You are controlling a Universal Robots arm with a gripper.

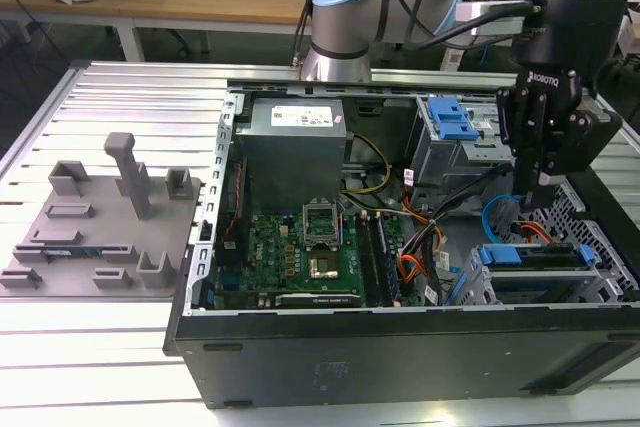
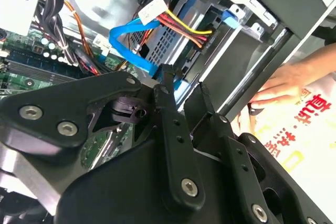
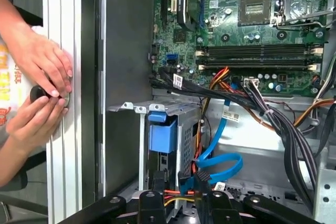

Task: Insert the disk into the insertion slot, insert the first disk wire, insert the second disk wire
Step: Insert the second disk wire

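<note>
Black metal gripper (image 2: 184, 85) hangs low over the drive bay at the lower right of the exterior view, just above the silver hard drive in its bright blue plastic carrier (image 1: 535, 257). The gripper is not clamped on anything.

The drive lies inside the grey perforated metal drive cage (image 1: 468, 282) and appears seated, so the step in hand looks like wiring rather than disk insertion. A flat blue data cable (image 3: 220, 156) loops just beside the gripper. A bundle of red, yellow and black power wires (image 2: 178, 24) runs close past it in both wrist views.

Done well, this step probably calls for a plug held square to the drive's socket and pushed straight along it, with gentle force. The loose blue loop and the power bundle need to stay out of the path, since either could snag or be pinched.

A person's hands (image 3: 42, 72) rest on the ribbed aluminium table (image 1: 120, 347) beside the open black computer case (image 1: 400, 357). They sit near enough that the arm's moves here are best kept slow.
</note>
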